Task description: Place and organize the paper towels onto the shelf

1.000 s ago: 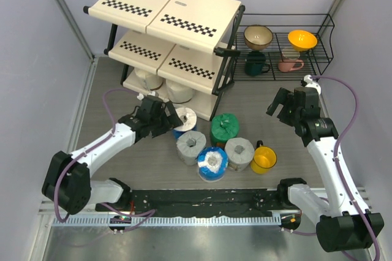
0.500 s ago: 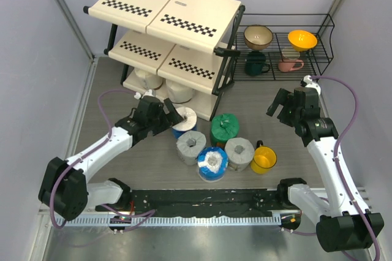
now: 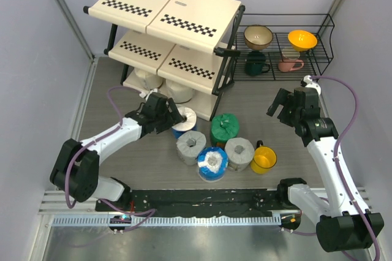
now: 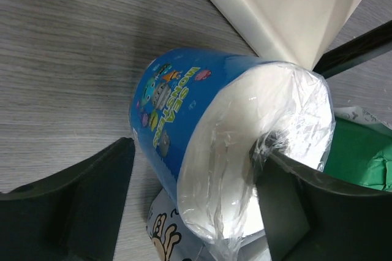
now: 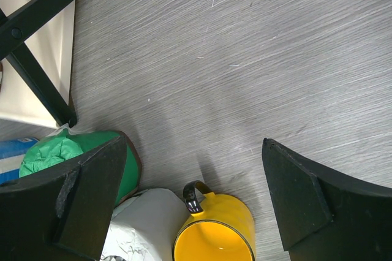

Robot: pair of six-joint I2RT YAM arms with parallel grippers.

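Note:
My left gripper [image 3: 170, 116] is open and straddles a blue-and-white roll [image 3: 184, 121] that stands upright in front of the shelf [image 3: 165, 10]. In the left wrist view the roll [image 4: 184, 108] sits between the fingers; the right finger [image 4: 294, 206] touches its twisted end and the left finger stands just apart. A green roll [image 3: 225, 128], two grey rolls [image 3: 191, 146] [image 3: 239, 152] and a second blue-and-white roll [image 3: 212, 163] cluster on the table. Two cream rolls [image 3: 147, 78] [image 3: 179, 89] stand on the bottom tier. My right gripper [image 3: 283, 105] is open and empty above the table.
A yellow mug [image 3: 264, 159] stands beside the right grey roll, below my right gripper [image 5: 196, 200]. A black wire rack [image 3: 288, 52] with bowls and mugs stands at the back right. The shelf's black leg [image 5: 37, 83] is close to the green roll [image 5: 55, 151].
My left gripper has moved right and forward, up to the blue-and-white roll, and now has it between its fingers. The right arm has not moved.

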